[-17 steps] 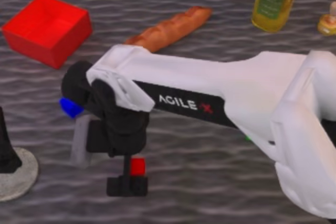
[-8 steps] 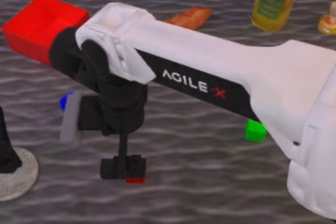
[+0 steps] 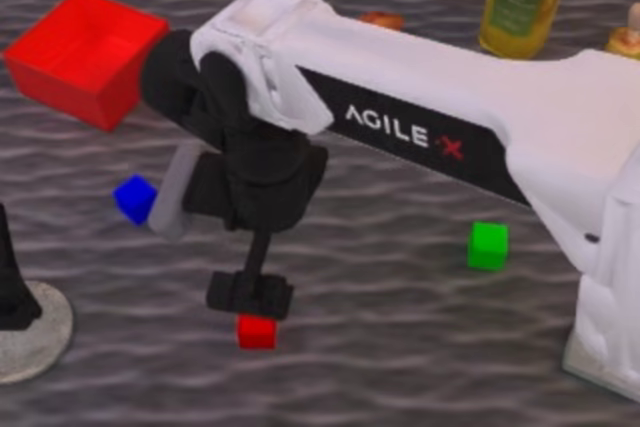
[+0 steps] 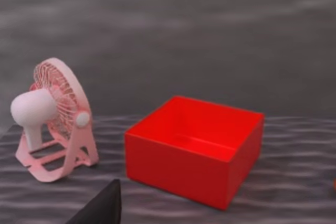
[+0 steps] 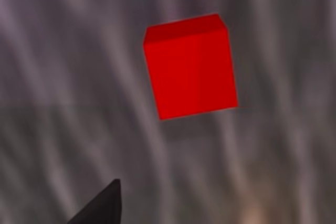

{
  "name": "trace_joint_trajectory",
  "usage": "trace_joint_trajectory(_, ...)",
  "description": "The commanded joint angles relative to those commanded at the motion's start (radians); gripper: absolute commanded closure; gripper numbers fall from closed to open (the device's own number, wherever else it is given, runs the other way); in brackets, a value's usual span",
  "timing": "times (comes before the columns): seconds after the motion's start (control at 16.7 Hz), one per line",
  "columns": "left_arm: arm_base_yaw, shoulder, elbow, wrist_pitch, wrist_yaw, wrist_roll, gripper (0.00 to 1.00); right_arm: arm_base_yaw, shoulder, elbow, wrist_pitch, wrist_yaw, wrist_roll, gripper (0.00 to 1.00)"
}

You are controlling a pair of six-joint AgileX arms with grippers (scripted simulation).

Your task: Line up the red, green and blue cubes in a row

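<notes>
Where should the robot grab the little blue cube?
Probably from straight above, one finger on each of two opposite flat sides of the blue cube. It sits on the table with open space all round, and the right gripper, over the red cube, is nearest.

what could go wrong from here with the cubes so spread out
1. The right gripper hangs just above the red cube; a sideways swing while low could knock it.
2. The blue cube sits close beside the arm's wrist, so a sweep toward the table's left might bump it.
3. The green cube lies far to the right, apart from the others; the row isn't formed yet, and a misjudged placement would leave it crooked.
</notes>
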Motion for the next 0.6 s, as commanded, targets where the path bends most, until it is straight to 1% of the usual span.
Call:
trace_joint_trajectory(0.18,0.0,0.0,0.0,0.0,0.0,0.0,0.0,-0.088,-0.058,-0.117,0.049,-0.001,0.214,0.0)
trace_joint_trajectory(0.48,0.0,0.0,0.0,0.0,0.0,0.0,0.0,-0.265,-0.176,-0.368,0.146,-0.004,0.688,0.0)
trace_joint_trajectory(0.6,0.0,0.0,0.0,0.0,0.0,0.0,0.0,-0.331,-0.227,-0.461,0.187,-0.003,0.844,0.0)
